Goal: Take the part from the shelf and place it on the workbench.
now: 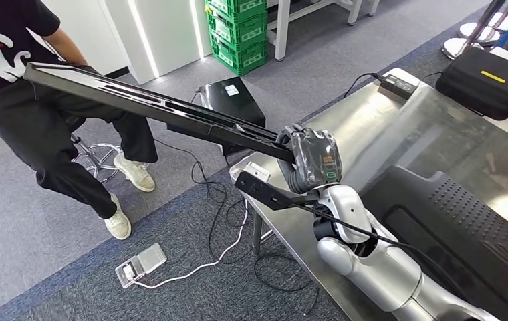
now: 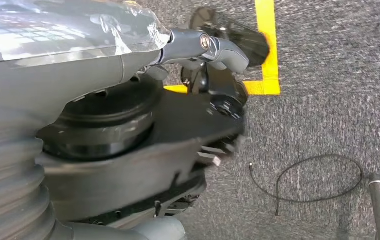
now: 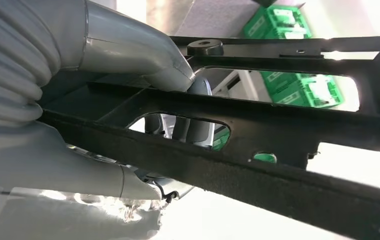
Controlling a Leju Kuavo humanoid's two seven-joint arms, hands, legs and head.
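Note:
In the head view my right hand [image 1: 311,160] grips one end of a long black slotted part [image 1: 138,100]. The part reaches up and to the left, out over the floor, beyond the left edge of the metal workbench [image 1: 385,120]. Up close in the right wrist view, the grey thumb [image 3: 143,55] lies over the part's bar [image 3: 278,120] and the darker fingers [image 3: 198,125] pass through one of its slots. My left hand [image 2: 213,75] hangs over grey carpet, thumb and fingers apart, holding nothing.
A large black moulded panel [image 1: 458,221] lies on the workbench's right half, with a power adapter [image 1: 398,83] at its far edge. A person [image 1: 37,107] sits on a stool by the part's far end. Cables, an open power socket and a black box [image 1: 231,100] are on the floor.

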